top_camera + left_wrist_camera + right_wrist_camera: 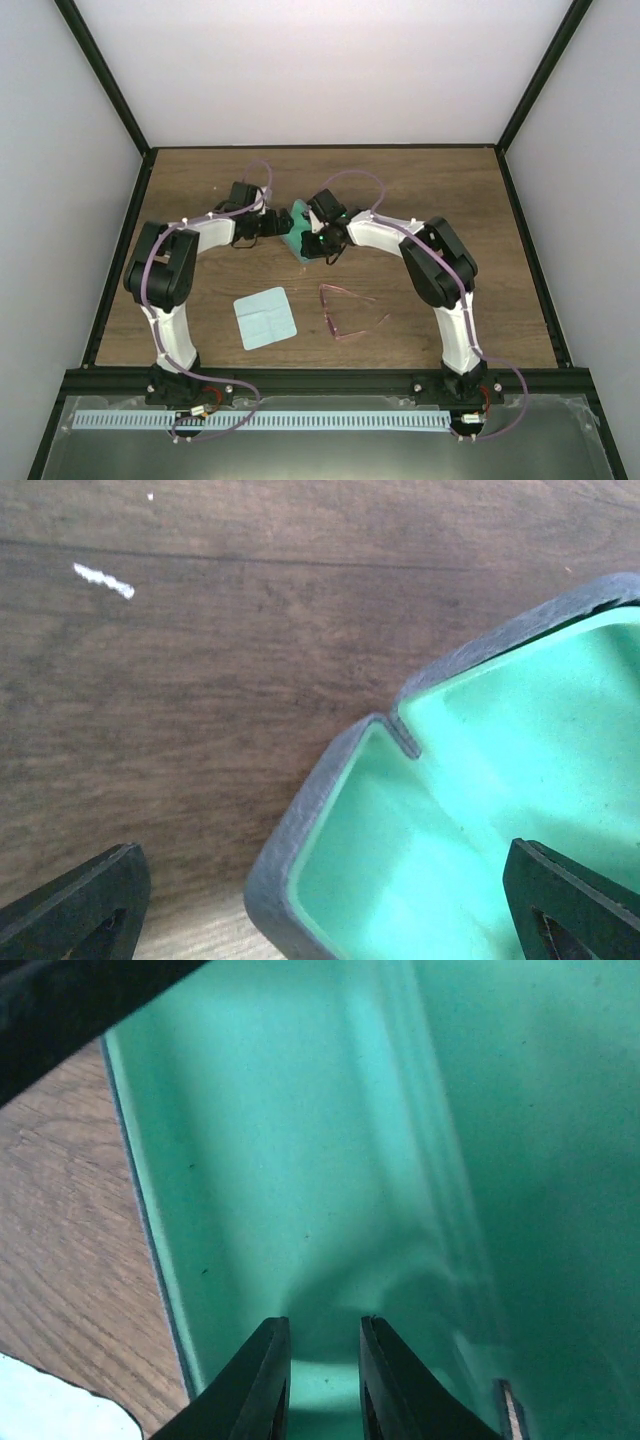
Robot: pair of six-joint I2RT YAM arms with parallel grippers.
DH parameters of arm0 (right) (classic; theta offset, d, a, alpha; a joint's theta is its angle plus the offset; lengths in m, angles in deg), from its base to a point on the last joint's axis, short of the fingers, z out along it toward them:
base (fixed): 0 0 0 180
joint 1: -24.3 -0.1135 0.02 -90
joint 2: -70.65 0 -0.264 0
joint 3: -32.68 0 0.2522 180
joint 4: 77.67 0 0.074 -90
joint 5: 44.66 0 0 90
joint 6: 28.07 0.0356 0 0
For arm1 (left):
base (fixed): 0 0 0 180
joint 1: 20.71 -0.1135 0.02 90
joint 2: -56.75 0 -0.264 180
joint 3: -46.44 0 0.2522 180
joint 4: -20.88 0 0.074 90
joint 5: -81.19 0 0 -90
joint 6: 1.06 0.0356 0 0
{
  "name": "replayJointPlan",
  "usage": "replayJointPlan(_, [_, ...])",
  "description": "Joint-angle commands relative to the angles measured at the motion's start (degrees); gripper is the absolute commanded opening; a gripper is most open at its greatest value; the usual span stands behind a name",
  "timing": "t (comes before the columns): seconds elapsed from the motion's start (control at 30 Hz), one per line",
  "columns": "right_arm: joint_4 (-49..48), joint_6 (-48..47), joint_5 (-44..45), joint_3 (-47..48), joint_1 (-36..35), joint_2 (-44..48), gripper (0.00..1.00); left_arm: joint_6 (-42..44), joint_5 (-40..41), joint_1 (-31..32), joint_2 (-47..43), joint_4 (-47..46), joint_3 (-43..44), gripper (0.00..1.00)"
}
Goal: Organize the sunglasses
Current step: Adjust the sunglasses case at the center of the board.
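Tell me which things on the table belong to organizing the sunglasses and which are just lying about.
Part of the job:
- sunglasses, lying unfolded on the table near the right arm
- case, open with its green lining showing, probably where they go

Lying about:
- cloth, pale blue, flat on the table beside the sunglasses

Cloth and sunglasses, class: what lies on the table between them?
Nothing. In the top view, only bare wood of the table separates the cloth from the sunglasses.
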Motion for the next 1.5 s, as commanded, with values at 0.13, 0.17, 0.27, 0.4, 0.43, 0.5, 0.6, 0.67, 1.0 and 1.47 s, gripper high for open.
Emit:
replayJointPlan(0.13, [4.7,-2.0,6.3,5.8,-0.3,-2.3,0.24,-1.1,-1.4,0.1,-2.4,3.3,-5.1,0.99])
replayJointPlan(0.17, [5.2,-2.0,6.8,6.5,-0.4,-2.0,0.25,-1.1,-1.3,0.1,-2.4,3.5,-5.2,0.99])
replayJointPlan(0.27, [5.1,-1.8,8.4,7.3,-0.5,0.2,0.30,-1.0,-0.7,0.1,-2.8,3.9,-6.0,0.99])
replayJointPlan(0.4, [5.2,-2.5,6.9,8.4,-1.1,2.8,0.31,-1.5,1.5,0.1,-2.5,4.3,-6.7,0.98])
replayJointPlan(0.43, [5.4,-2.8,6.6,8.9,-1.5,3.0,0.31,-1.7,2.4,0.1,-2.4,4.6,-6.6,0.98])
replayJointPlan(0.5, [5.6,-3.4,5.4,9.4,-2.4,3.3,0.31,-1.9,3.8,0.1,-1.7,5.6,-6.1,0.95])
replayJointPlan(0.6, [5.7,-3.4,4.5,9.3,-4.0,2.6,0.31,-1.7,5.4,0.1,-0.3,7.7,-4.7,0.90])
replayJointPlan(0.67, [5.6,-3.1,4.3,8.8,-5.1,2.0,0.31,-1.6,6.6,0.1,0.1,8.8,-4.5,0.86])
replayJointPlan(1.0, [4.0,-2.8,1.1,7.2,-6.0,1.3,0.31,-1.5,9.0,0.1,0.6,12.2,-5.8,0.83])
replayJointPlan(1.47, [3.1,-2.8,2.2,2.1,-6.2,-0.9,0.32,0.8,10.8,0.1,-1.3,14.2,-9.7,0.84])
